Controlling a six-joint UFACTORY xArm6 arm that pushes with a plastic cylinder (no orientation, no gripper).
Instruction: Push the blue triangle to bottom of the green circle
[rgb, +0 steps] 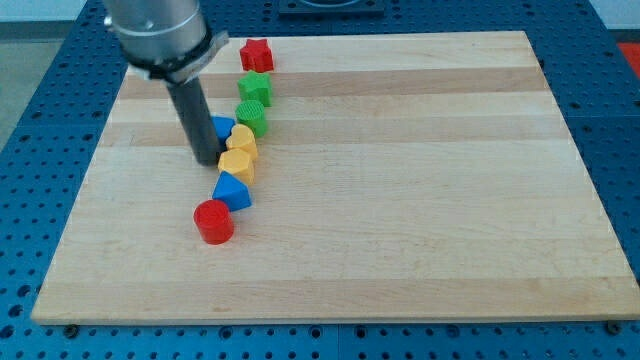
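My tip (208, 160) was at the upper blue block (223, 128), just left of the green circle (251, 117); no pincer existed. Smooth wooden board (420, 190) lay open rightward.

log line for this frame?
tip: at upper blue block | green circle: right of it | triangle below circle, past yellow blocks | board

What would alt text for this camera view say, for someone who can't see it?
A dark rod, my tip, touches a blue block in a chain of blocks on a wooden board. From the view's top: red star, green block, green circle, two yellow blocks, blue triangle, red cylinder.
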